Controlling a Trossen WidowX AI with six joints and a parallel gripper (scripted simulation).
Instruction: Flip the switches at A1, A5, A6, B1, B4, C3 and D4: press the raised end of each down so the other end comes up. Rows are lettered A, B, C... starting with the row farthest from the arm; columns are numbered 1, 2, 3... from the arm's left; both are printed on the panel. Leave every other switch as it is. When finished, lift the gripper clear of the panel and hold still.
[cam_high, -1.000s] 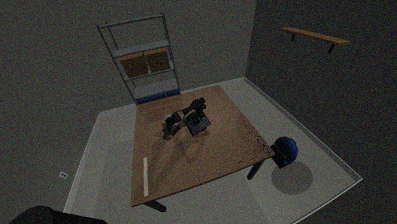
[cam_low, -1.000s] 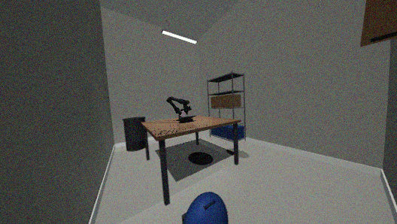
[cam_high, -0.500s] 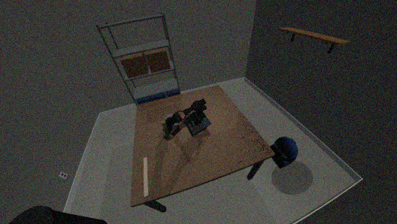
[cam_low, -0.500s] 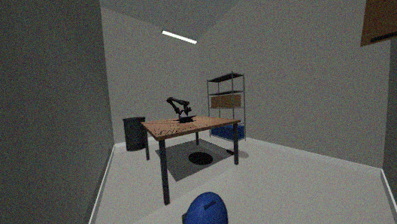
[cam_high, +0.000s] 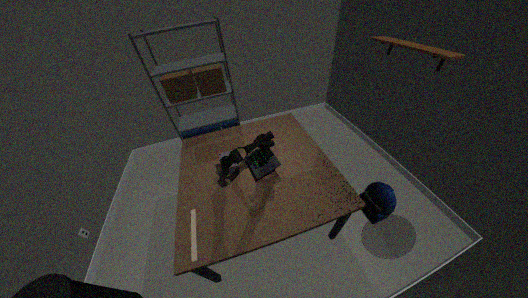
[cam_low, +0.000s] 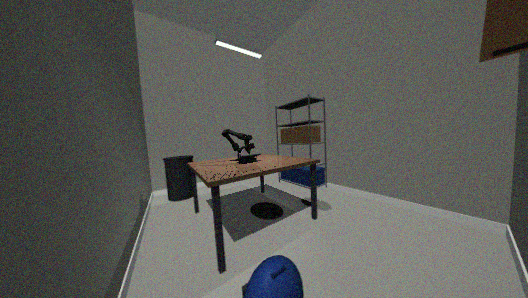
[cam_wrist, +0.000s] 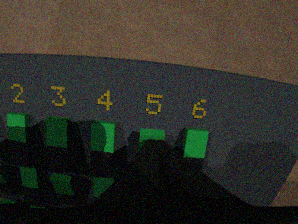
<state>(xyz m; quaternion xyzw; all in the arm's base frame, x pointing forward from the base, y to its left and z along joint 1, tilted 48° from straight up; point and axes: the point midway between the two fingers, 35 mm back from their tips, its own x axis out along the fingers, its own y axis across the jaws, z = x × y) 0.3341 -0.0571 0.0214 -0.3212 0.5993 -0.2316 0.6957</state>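
The dark switch panel (cam_high: 264, 172) (cam_low: 247, 160) (cam_wrist: 250, 115) lies on the table. My gripper (cam_wrist: 154, 147) is shut and empty, with its dark tip over the near part of switch A5 (cam_wrist: 152, 133) in the wrist view. Contact cannot be told. A6 (cam_wrist: 196, 144) shows a bright green face just right of the tip. A4 (cam_wrist: 109, 137) is partly shaded, A3 (cam_wrist: 56, 132) is dark green, and A2 (cam_wrist: 16, 120) has a bright far part. Row B shows partly at the lower left. Column 1 is outside the wrist view's left edge; rows C and D are mostly hidden or too dark to read.
The wooden table (cam_high: 225, 215) (cam_low: 280, 166) carries the arm and panel. A metal shelf rack (cam_high: 230, 95) (cam_low: 325, 130) stands behind the table. A dark bin (cam_low: 179, 180) and a blue chair (cam_high: 381, 197) (cam_low: 275, 282) stand off the table.
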